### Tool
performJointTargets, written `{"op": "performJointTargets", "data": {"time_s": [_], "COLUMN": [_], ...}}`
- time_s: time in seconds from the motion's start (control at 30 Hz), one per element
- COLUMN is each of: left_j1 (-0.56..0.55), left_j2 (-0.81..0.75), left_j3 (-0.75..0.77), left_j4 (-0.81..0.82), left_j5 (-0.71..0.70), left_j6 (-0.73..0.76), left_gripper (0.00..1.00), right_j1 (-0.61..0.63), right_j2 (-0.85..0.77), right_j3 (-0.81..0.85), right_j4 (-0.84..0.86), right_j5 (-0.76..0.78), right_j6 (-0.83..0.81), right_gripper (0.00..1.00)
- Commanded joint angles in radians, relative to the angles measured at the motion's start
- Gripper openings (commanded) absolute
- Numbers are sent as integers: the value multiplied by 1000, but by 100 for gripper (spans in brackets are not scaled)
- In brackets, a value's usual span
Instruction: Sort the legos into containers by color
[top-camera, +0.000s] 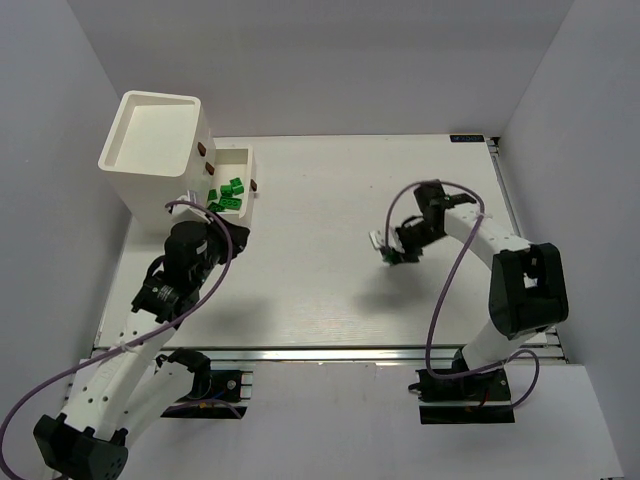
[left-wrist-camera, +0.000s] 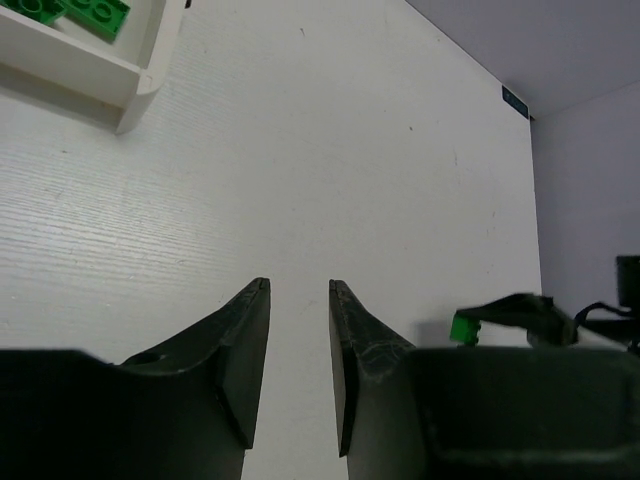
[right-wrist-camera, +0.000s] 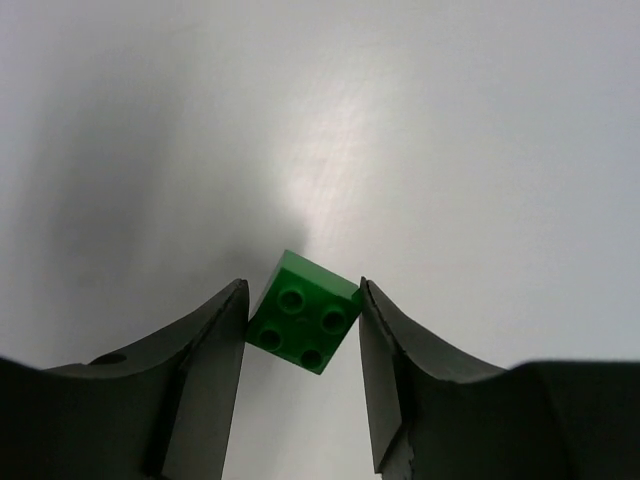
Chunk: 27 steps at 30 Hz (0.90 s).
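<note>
Between grey walls, white tabletop

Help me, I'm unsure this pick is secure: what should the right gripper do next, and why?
Carry the brick to the white tray with the other green ones and let go there. The green lego sits turned cornerwise between its fingers, which meet only its corners, but they already hold it up off the table.

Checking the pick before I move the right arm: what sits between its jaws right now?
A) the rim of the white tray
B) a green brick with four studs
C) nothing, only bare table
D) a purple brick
B: the right wrist view shows a green brick with four studs between the right jaws, its corners meeting both, with only table behind it.
</note>
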<state>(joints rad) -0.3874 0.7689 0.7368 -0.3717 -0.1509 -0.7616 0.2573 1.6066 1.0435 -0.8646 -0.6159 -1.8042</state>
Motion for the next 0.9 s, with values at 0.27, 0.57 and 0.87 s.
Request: {"op": "performJointTargets", "data": {"time_s": [0.27,0.57,0.87], "left_j1": [5,5,5], "left_j2": [-34,-22,-14], "left_j3": [260,392,392], "left_j4": [-148,-291,-326], "left_j5": [-191,-253,-219], "left_j6": [61,76,51], "left_gripper": [39,39,39], "right_j1": [315,447,533], "right_j2": [502,809,1093], "right_j3": [714,1001,1276], "right_j4": [827,1479,1717], "right_j5": [-162,10,209], "right_j6": [1432,1712,1682], "right_gripper": [6,0,0]}}
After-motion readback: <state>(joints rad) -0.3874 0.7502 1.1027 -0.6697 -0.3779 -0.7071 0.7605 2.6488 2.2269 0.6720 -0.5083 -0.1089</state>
